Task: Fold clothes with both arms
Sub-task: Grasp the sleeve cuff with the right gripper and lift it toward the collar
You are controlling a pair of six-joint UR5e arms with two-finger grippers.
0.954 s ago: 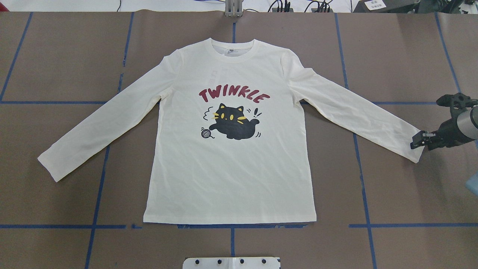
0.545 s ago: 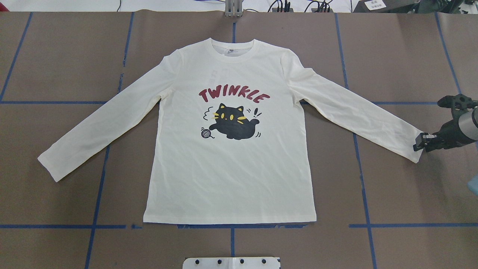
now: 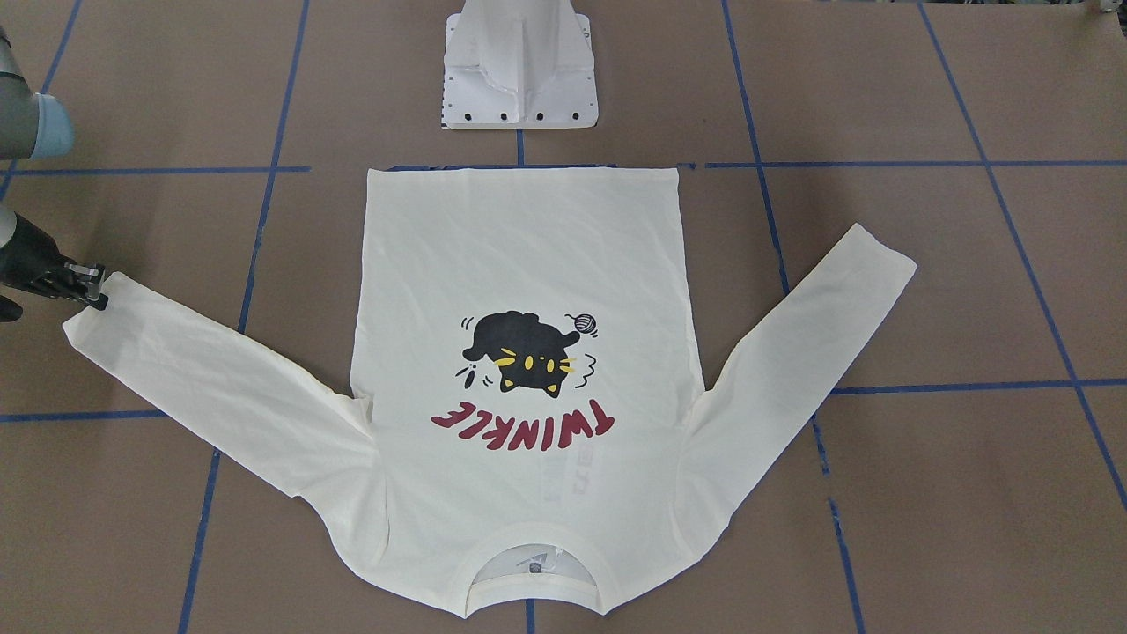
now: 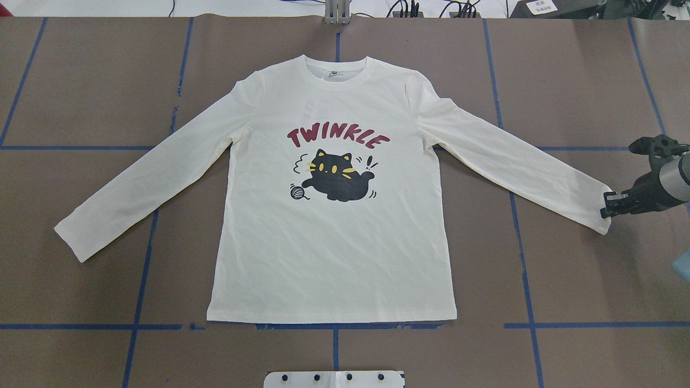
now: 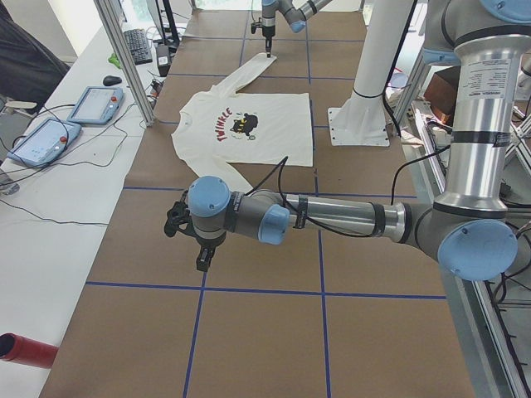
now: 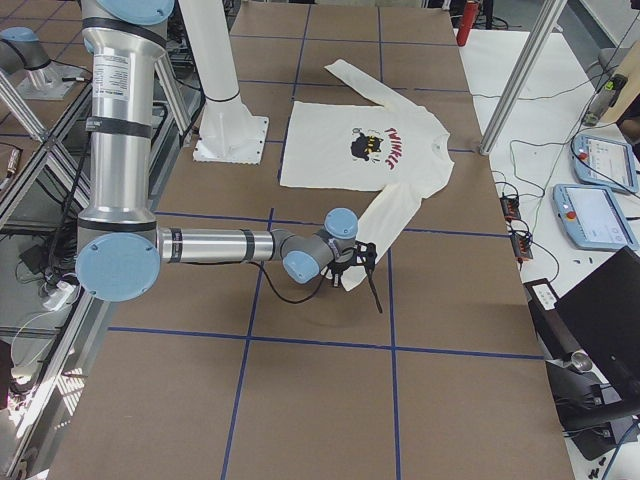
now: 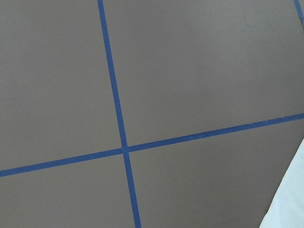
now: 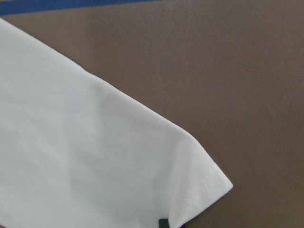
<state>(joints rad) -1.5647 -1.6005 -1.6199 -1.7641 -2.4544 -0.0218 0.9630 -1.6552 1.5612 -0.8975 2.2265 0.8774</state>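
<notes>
Right now my right pincer [image 4: 606, 205] sits low at the far end of the sleeve on my right. Its tip meets the corner of the cuff [image 8: 199, 190]. Its fingers are pinching cloth, though my wrist view shows only a dark sliver at the hem. I judge it is placed there because the cuff is the natural handle for carrying a long sleeve across the body.

Outward from there, the cream T-shirt [image 4: 334, 253] lies flat and face up in the middle of the table [image 4: 566, 280]. The cat print and red lettering are showing, both sleeves slant out and down, and the neckline points away from me. Nothing is folded yet. That spread-out layout lets each arm take its own sleeve.

My left pincer [image 5: 202, 259] hangs over bare table near the other cuff, above the crossing blue tape lines [image 7: 114, 95]. A corner of pale cloth just enters its wrist view. It is empty, but I cannot tell whether it is open or closed.
</notes>
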